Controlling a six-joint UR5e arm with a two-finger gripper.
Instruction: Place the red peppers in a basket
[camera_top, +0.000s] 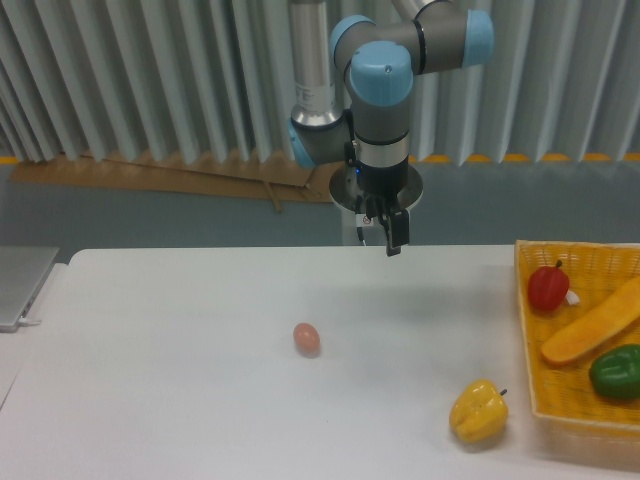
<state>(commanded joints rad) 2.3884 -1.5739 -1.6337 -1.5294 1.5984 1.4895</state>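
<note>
Gripper (391, 240): two dark fingers pointing down, hanging above the far edge of the table and holding nothing; whether its jaws are spread or pressed together cannot be told from this angle. Red pepper (548, 287): glossy, dark stem upward, lying inside the basket (529, 380) at the table's right side, near its far left corner. Same basket also holds a long orange vegetable (592, 333) lying diagonally just beside the red pepper, and a green pepper (616, 371) at the near right. Yellow pepper (478, 411): on the table just outside the basket's left wall, near the front. Small pinkish egg-shaped item (306, 338): alone near the table's middle, well apart from everything else. Table (180, 380): plain white top. Grey flat object (20, 282): at the far left edge. Backdrop: grey corrugated wall (140, 75) with brown cardboard (170, 175) along its base.
</note>
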